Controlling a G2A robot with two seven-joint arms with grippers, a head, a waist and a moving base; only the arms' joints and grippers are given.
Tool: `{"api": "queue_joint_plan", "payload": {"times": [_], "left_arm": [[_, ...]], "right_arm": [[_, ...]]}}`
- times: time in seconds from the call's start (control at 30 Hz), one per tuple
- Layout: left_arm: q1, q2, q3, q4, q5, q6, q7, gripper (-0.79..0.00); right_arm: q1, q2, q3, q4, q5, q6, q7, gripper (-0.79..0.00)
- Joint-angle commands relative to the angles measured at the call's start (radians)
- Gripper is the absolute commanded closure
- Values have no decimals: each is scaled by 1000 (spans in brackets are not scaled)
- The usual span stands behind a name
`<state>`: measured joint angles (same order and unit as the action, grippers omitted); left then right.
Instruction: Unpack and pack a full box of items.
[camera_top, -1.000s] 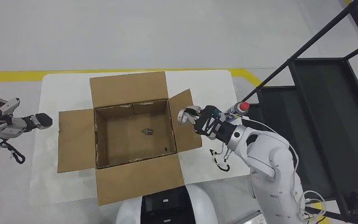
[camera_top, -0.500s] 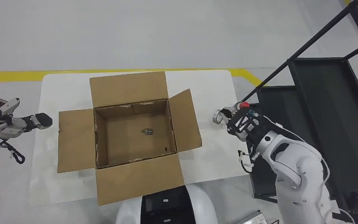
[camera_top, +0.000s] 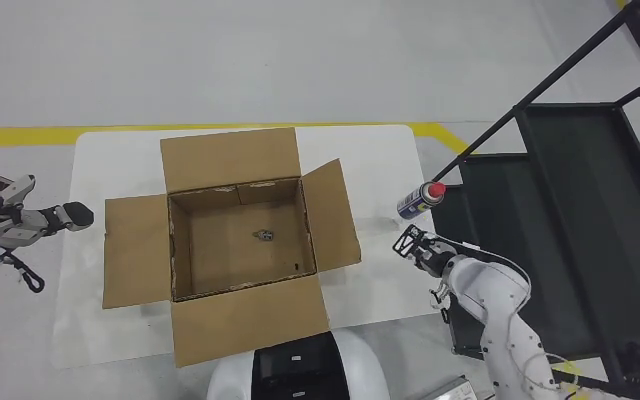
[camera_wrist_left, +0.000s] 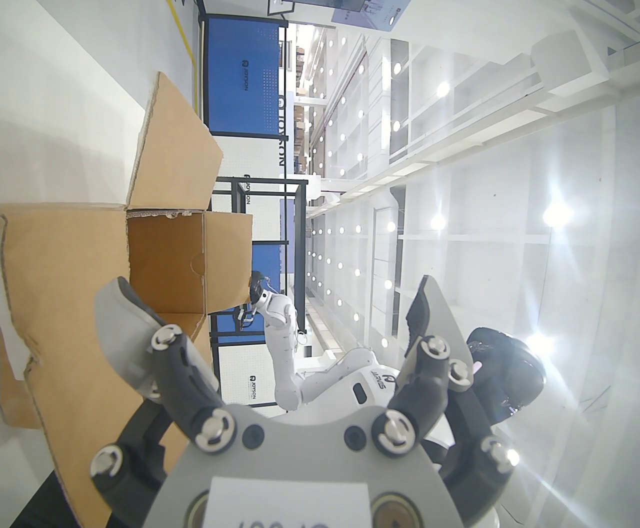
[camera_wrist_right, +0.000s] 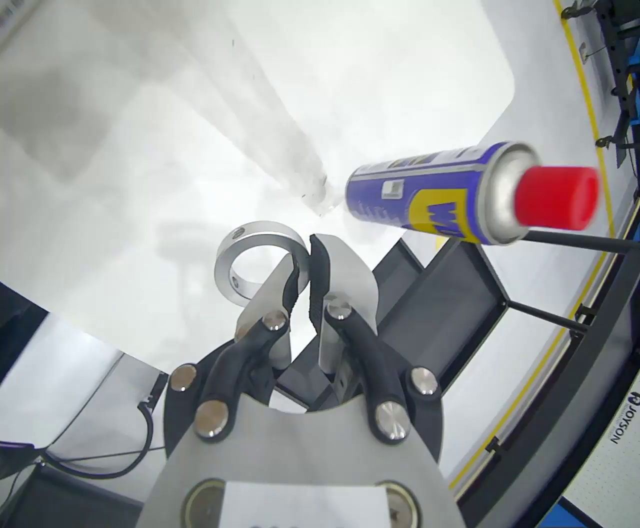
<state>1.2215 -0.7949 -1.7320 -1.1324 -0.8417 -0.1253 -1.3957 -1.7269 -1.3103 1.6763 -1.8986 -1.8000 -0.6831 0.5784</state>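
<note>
Near the right pincer (camera_wrist_right: 303, 265) stands a spray can (camera_wrist_right: 430, 192).

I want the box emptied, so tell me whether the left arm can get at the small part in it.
Likely yes: the box stands open, flaps out, the part lies uncovered on its floor, and the left tool is open and empty.

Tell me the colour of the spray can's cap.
Red. The cap shows best in the right wrist view.
</note>
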Motion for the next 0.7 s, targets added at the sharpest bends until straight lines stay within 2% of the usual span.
{"api": "queue_joint_plan", "payload": {"times": [0.0, 0.3, 0.57, 0.63, 0.67], "left_arm": [[0, 0, 0, 0, 0, 0, 0, -785], [0, 0, 0, 0, 0, 0, 0, -785], [0, 0, 0, 0, 0, 0, 0, -785], [0, 0, 0, 0, 0, 0, 0, -785], [0, 0, 0, 0, 0, 0, 0, -785]], "right_arm": [[20, 1, -15, 48, -16, 19, 0, 0], [150, -7, -75, 245, 37, 146, 135, 0], [218, -9, -116, 351, 16, 221, 162, 0], [228, -8, -124, 366, 10, 225, 159, -108], [232, -8, -127, 371, 10, 229, 157, -271]]}}
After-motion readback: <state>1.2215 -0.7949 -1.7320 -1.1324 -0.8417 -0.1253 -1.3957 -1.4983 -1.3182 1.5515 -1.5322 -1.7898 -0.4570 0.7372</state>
